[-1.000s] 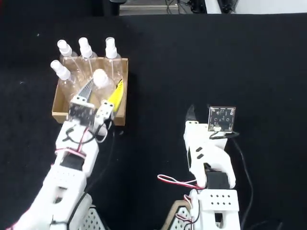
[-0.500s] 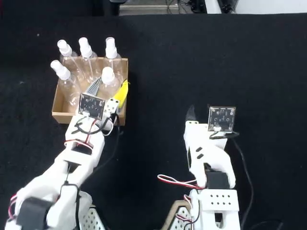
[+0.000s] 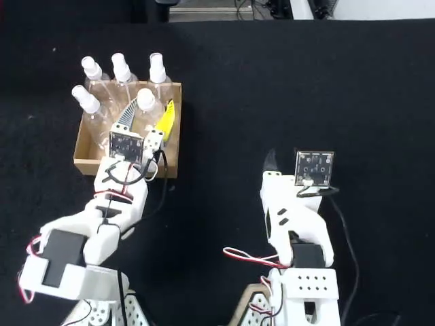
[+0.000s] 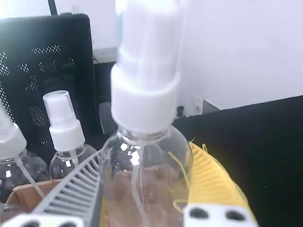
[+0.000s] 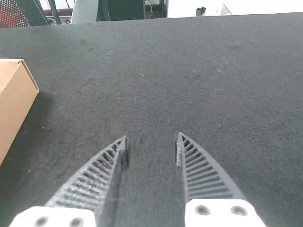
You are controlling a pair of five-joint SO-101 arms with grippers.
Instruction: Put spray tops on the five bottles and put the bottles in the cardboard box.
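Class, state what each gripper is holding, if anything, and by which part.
The left gripper grips a spray-topped bottle by its clear body, below the neck. The right gripper is open, holding nothing.

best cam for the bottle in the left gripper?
Left wrist view: the bottle, spray top on, sits close up between the left gripper's fingers. High view shows it from above, over the cardboard box. Right wrist view faces the mat beside the box.
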